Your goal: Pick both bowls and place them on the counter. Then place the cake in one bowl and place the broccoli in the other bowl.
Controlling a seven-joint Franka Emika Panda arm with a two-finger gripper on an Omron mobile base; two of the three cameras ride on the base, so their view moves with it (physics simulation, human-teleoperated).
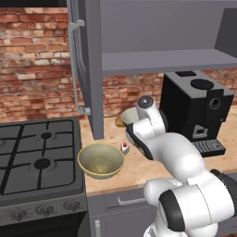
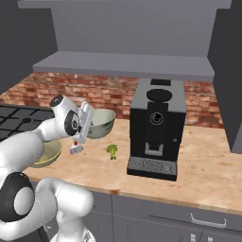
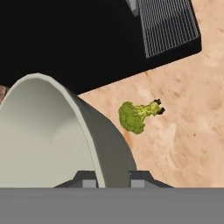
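A: Gripper (image 3: pixel 113 177) pinched on the grey-green bowl's (image 3: pixel 52 131) rim, bowl tilted, above the counter (image 2: pixel 208 165). Broccoli (image 3: pixel 136 116) just beside, cake (image 1: pixel 124 147) next to the yellow-tan bowl (image 1: pixel 100 160).

B: Risk?

A: Thin rim grip may slip; the bowl could drop on the broccoli.

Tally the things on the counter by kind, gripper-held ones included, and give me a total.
Bowls: 2, yellow-tan bowl and grey-green bowl
Cake slices: 1, cake
Broccoli florets: 1, broccoli
Coffee machines: 1, coffee machine
Round brown-yellow lumps: 1, lump
Total: 6
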